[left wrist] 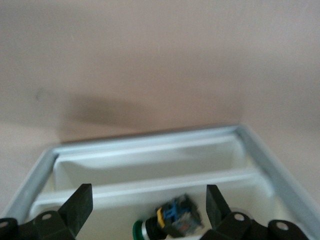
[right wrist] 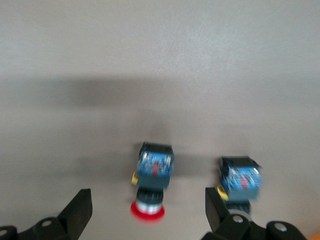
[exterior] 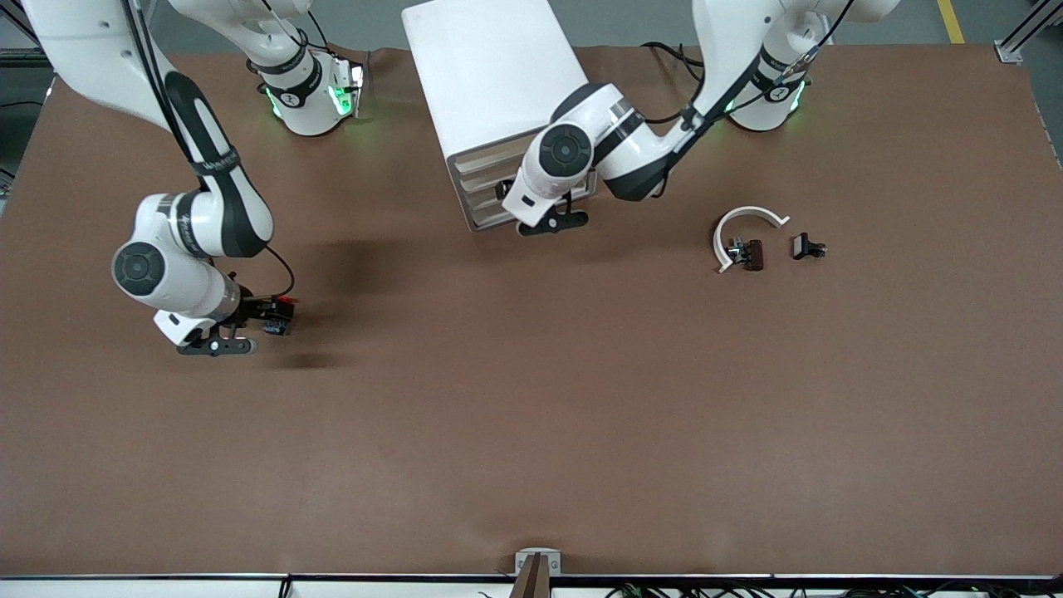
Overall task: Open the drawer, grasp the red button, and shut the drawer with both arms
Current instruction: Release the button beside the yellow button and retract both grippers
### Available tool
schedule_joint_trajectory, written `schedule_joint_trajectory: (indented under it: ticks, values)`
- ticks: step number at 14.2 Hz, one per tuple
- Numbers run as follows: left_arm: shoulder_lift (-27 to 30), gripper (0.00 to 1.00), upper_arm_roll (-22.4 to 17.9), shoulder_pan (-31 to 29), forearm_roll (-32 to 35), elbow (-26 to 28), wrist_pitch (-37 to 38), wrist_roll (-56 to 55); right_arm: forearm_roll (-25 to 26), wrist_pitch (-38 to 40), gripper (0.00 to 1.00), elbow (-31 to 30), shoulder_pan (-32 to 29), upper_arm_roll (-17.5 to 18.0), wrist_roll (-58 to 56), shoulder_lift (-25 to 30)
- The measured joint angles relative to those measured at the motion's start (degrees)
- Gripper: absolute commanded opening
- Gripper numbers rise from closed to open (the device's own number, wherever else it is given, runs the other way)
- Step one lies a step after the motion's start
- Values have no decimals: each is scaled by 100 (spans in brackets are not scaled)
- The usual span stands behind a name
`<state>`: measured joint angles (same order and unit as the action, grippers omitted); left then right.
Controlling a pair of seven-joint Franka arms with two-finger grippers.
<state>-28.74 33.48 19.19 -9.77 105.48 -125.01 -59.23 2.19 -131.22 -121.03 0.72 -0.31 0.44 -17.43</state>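
Note:
The red-capped button (right wrist: pixel 150 186) lies on the table between the wide-open fingers of my right gripper (right wrist: pixel 148 200), untouched; in the front view it (exterior: pixel 283 304) is at the right arm's end of the table, at that gripper (exterior: pixel 264 316). My left gripper (left wrist: pixel 148 197) is open and empty over a white tray drawer (left wrist: pixel 150 150) that holds a green-capped button (left wrist: pixel 172 222). In the front view the left gripper (exterior: pixel 505 191) is at the cream slats of the white cabinet (exterior: pixel 490 75), and its wrist hides part of the drawer.
A second blue-bodied button (right wrist: pixel 241 181) lies right beside the red one, its cap hidden. A white curved piece (exterior: pixel 745 223), a small dark part (exterior: pixel 751 254) and a black clip (exterior: pixel 807 247) lie toward the left arm's end of the table.

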Motion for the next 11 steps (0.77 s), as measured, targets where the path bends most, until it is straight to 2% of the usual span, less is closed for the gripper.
schedule_joint_trajectory:
  ticks: [5,11]
  values:
    - [7,100,-22,-1312,200,-713,9,359,-1,1293,100,438,19,54,4,886]
    - [64,100,-14,-2153,1695,-1254,199,581,0,3302,100,1931,20,55,7,1232]
